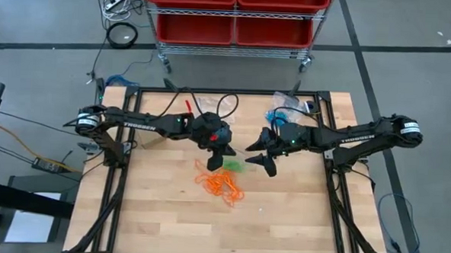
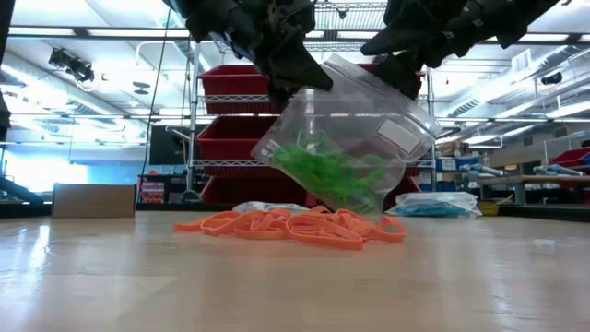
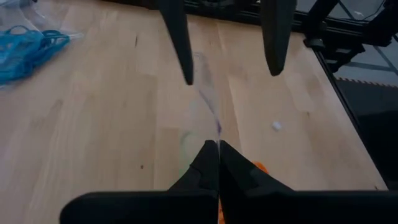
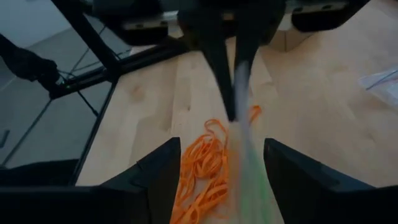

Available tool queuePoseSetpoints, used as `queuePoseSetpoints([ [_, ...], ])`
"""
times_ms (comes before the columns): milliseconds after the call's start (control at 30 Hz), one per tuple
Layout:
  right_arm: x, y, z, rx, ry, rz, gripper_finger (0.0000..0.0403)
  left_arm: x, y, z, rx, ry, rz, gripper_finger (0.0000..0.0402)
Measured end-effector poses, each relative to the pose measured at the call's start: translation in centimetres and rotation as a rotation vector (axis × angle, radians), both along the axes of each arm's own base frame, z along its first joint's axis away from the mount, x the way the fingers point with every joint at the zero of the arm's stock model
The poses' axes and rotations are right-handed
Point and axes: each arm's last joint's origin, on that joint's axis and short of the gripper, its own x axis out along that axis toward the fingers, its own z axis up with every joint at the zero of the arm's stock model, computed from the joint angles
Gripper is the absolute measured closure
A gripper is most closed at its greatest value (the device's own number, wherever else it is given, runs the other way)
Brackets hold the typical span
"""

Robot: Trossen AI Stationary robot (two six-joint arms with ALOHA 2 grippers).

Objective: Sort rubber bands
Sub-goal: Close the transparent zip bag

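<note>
1. Overhead picture, centre: left gripper (image 1: 223, 151) and right gripper (image 1: 261, 155) facing each other over a wooden table (image 1: 160, 215), with orange rubber bands (image 1: 219, 183) in a loose pile just below them and a small patch of green (image 1: 232, 165) between pile and claws.
2. Level picture alone makes plain that this green is a clump of green rubber bands (image 2: 327, 171) inside a clear bag (image 2: 355, 134), hanging tilted above the orange pile (image 2: 295, 226), off the tabletop.
3. Left wrist picture, bottom centre: left fingers (image 3: 208, 171) clenched on the bag's thin edge (image 3: 208, 112).
4. Right wrist picture, lower corners: right fingers (image 4: 155, 177) about half open, closing, the bag (image 4: 245, 155) between them.
5. Second clear bag holding blue rubber bands (image 2: 438, 207) lying flat at centre right of the level picture; same blue bands (image 3: 22, 46) at upper left of the left wrist picture.
</note>
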Motion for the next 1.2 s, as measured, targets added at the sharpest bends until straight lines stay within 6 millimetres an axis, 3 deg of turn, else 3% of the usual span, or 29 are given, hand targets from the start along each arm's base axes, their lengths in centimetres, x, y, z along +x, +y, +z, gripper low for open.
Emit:
queuePoseSetpoints([
  [200,-0.2,0.1,-0.5,-0.032,0.054,-0.012,0.0199,0.2,-0.5,0.5,0.003,-0.03,-0.016,0.0401],
  [433,-0.3,0.1,-0.7,-0.026,0.074,0.002,0.0226,0.6,-1.4,2.4,0.07,-0.019,-0.044,0.0401],
  [867,-0.3,0.6,-0.6,-0.041,0.065,0.049,0.0396,0.4,-2.0,3.4,0.147,0.035,-0.025,0.0399],
  [1067,-0.3,0.6,-0.6,-0.041,0.065,0.049,0.0401,0.4,-2.0,3.4,0.146,0.031,-0.024,0.0396],
  [1200,-0.3,0.6,-0.7,-0.049,0.067,0.051,0.0402,0.5,-2.0,3.5,0.134,0.019,-0.015,0.0368],
])
